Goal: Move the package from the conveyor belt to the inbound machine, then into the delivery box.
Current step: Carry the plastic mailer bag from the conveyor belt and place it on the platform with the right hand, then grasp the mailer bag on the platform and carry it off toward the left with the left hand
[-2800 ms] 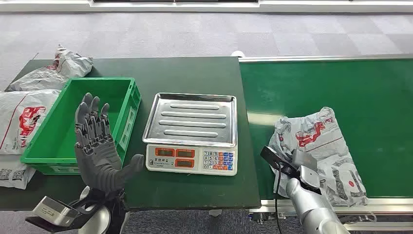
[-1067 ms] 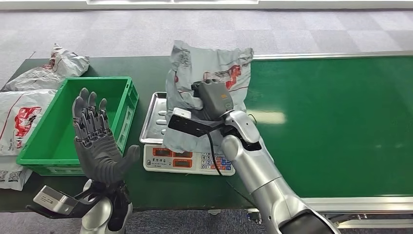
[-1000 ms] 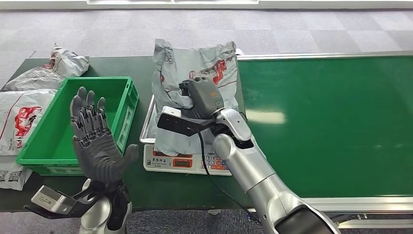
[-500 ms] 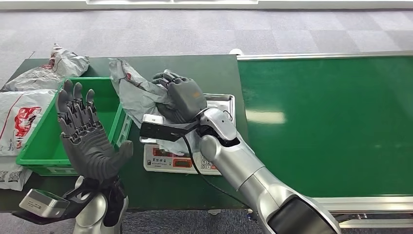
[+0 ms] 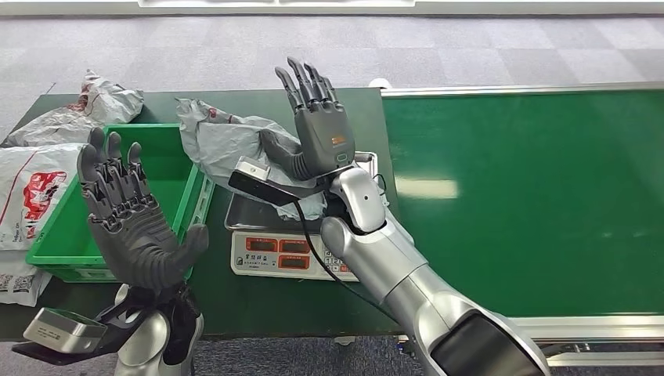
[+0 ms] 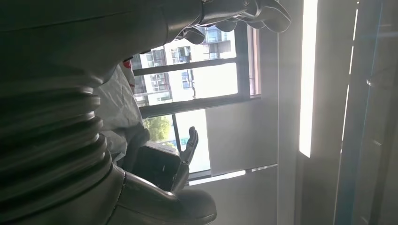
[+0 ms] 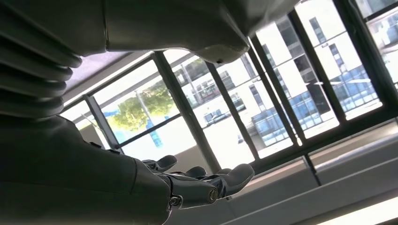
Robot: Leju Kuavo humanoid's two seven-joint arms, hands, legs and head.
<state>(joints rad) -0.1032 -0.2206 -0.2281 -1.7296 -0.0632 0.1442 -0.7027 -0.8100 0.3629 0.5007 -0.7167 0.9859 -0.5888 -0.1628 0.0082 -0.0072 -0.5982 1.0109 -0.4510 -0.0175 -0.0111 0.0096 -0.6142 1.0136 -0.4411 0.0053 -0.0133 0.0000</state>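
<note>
The right hand [image 5: 317, 129] has just spread open, freeing the crumpled grey plastic package [image 5: 223, 145] beside its thumb; the left hand [image 5: 133, 219] waits open-fingered.

grey carpet floor [image 5: 470, 47]; tall windows [image 7: 281, 93] bright with daylight.

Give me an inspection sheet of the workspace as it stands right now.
Surface: dark green table, conveyor belt adjoining on the right.
Job's things: grey package between the scale and the green box, partly over both; whether it rests on them or is in the air cannot be told.
Clutter: three other bags at the table's left end.
Hands: right hand open, raised beside the package; left hand open, raised before the box.
Cables: black cable along the right arm, hanging over the scale.
Surroundings: grey carpet; windows in the wrist views.
</note>
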